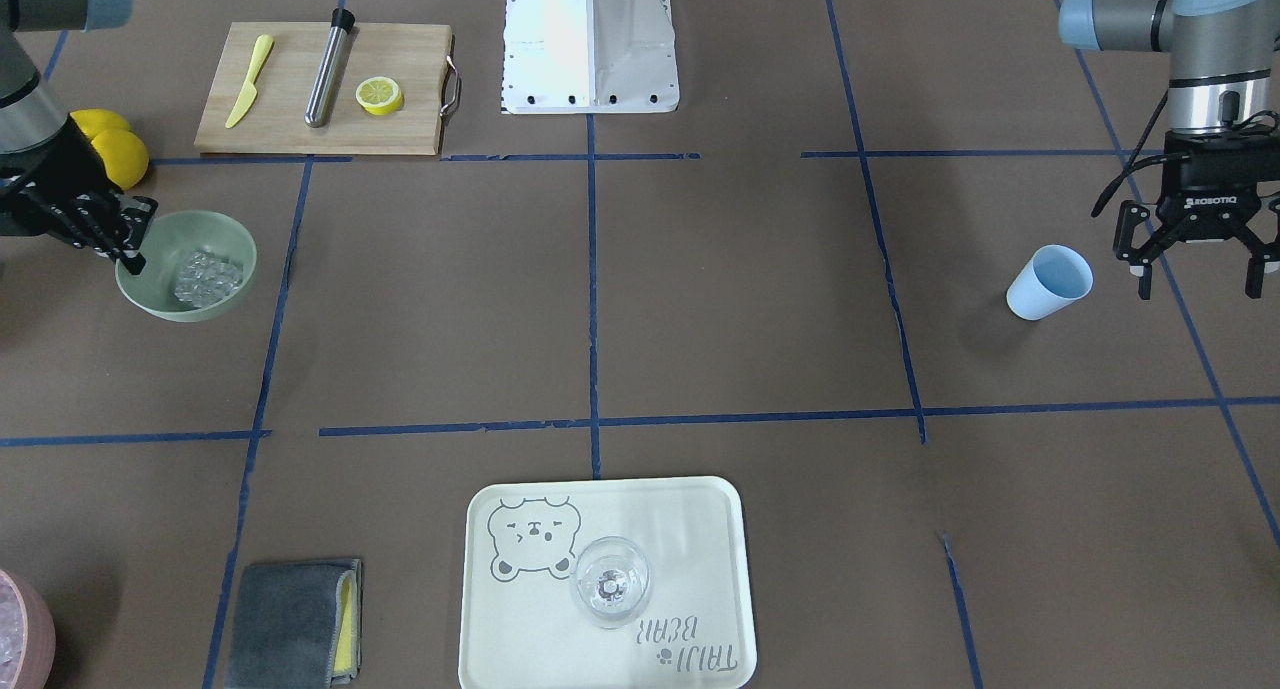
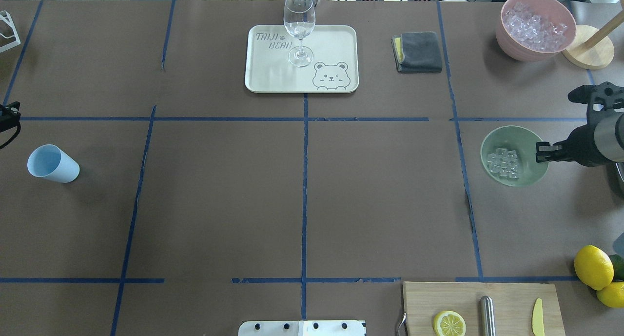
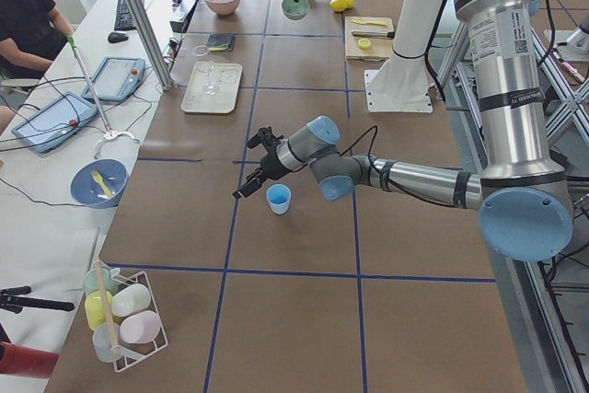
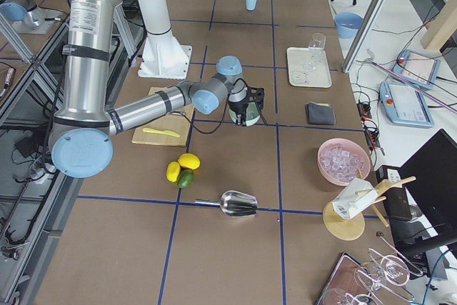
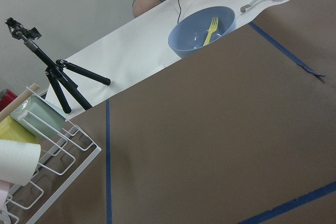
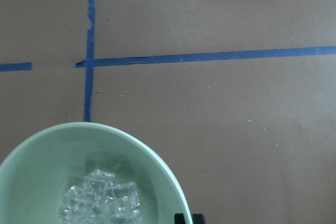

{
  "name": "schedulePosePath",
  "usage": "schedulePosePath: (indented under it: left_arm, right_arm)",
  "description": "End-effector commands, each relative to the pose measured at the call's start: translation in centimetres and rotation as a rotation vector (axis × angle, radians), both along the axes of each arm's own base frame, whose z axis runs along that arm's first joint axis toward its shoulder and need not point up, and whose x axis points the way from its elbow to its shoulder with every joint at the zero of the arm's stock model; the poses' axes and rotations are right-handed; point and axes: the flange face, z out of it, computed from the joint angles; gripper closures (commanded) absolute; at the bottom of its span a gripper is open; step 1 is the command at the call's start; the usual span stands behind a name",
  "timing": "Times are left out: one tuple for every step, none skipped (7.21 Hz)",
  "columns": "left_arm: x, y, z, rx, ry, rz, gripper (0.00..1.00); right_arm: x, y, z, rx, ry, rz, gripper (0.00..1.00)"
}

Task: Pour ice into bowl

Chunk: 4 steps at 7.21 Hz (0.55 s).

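Right claw [image 1: 128, 254]: fingers drawn together over the rim of the bowl [image 1: 215, 231], one tip outside the wall in the wrist view. Read as clamped on the rim.
Left claw [image 1: 1197, 284]: fingers spread wide, nothing between them, hanging above the surface [image 1: 700, 299].

Ice [image 1: 208, 275]: one loose heap in the bottom of the bowl, just past the right claw's tips and below them. None seen on the surface around the claw.

Handling (judgement):
- Ice: hard, wet, slick, loose cubes. They will shift and rattle if the bowl tips, so move them by container and never pinch them.
- Bowl: looks like light, stiff plastic and will likely skate on the paper cover. The rim pinch is the hold, on the side away from the heap. Keep it level.

Containers:
- Blue cup [image 1: 1048, 282]: just beside the left claw, not touching. It stands upright in the side view, and no ice shows inside.
- Pink container [image 2: 516, 50]: well away from the right claw, piled with whitish ice.
- Stemmed glass [image 2: 299, 26] on the tray [image 2: 336, 38]: far from both claws, with nothing seen in it.

Pour judged complete.
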Motion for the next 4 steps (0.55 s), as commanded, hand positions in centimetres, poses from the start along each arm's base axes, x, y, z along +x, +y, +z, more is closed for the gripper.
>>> schedulePosePath:
  left_arm:
    - [-2.8, -5.1, -2.7, -0.11, -0.028, 0.037, 0.0]
    - [-3.5, -5.3, -2.8, -0.123, -0.005, 0.046, 0.0]
    - [-4.9, -5.3, -2.9, -0.145, 0.037, 0.061, 0.0]
    - [-5.6, -5.3, -2.8, -0.156, 0.059, 0.071, 0.0]
  right_arm:
    - [3.7, 1.0, 7.7, -0.003, -0.002, -0.027, 1.0]
    - [3.8, 1.3, 9.8, -0.013, 0.0, -0.03, 1.0]
    - [3.6, 1.1, 11.6, -0.031, 0.012, -0.031, 1.0]
    - [3.6, 1.2, 12.1, -0.046, 0.014, -0.03, 0.68]
